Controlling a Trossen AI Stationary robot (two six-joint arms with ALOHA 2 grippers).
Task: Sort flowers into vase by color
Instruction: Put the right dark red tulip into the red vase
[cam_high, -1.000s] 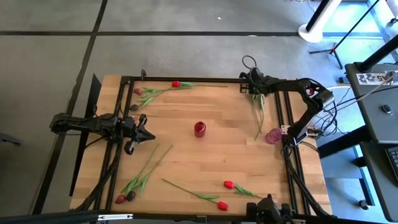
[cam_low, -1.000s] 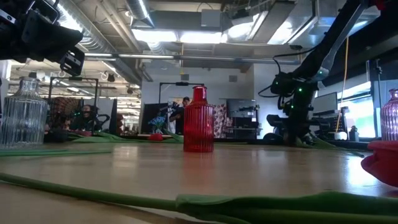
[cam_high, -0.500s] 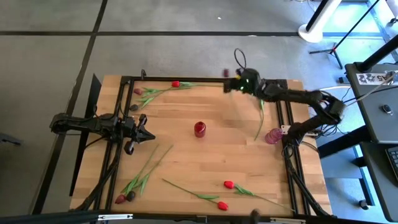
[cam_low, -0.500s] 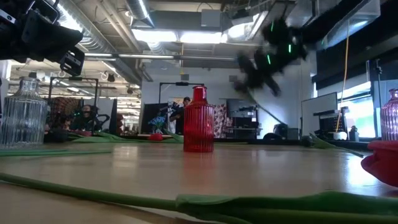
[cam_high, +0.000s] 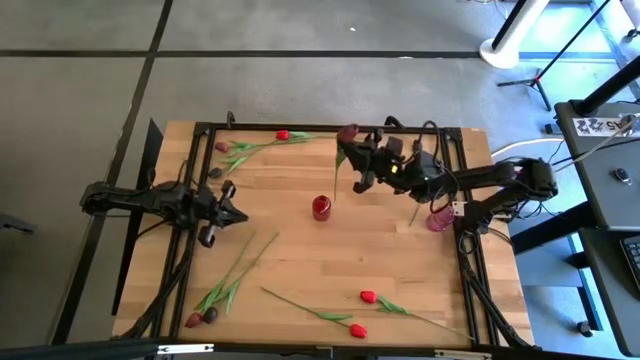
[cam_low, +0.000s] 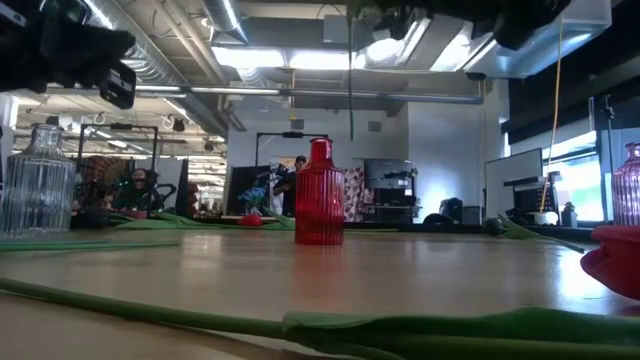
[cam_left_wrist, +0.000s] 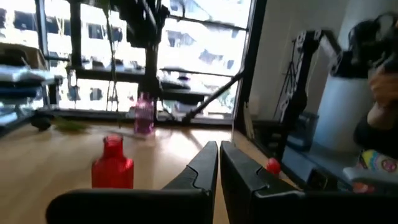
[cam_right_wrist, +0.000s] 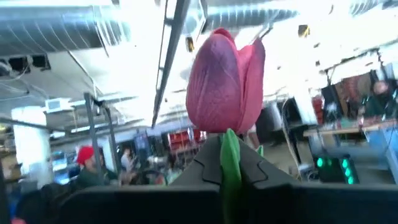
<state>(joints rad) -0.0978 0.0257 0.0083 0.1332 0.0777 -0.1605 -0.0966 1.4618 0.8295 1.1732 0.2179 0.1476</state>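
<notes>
One maroon-purple tulip (cam_right_wrist: 225, 81) hung clamped in the right pincer (cam_high: 362, 172).
Held upright above the ribbed red glass vase (cam_high: 321, 207) mid-bench, stem down for insertion; left pincer (cam_high: 226, 207) waited closed, empty.

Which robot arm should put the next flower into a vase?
The right arm. Its tool already holds a maroon tulip, stem hanging above the red vase. The left tool is shut, empty, at the table's left.
</notes>
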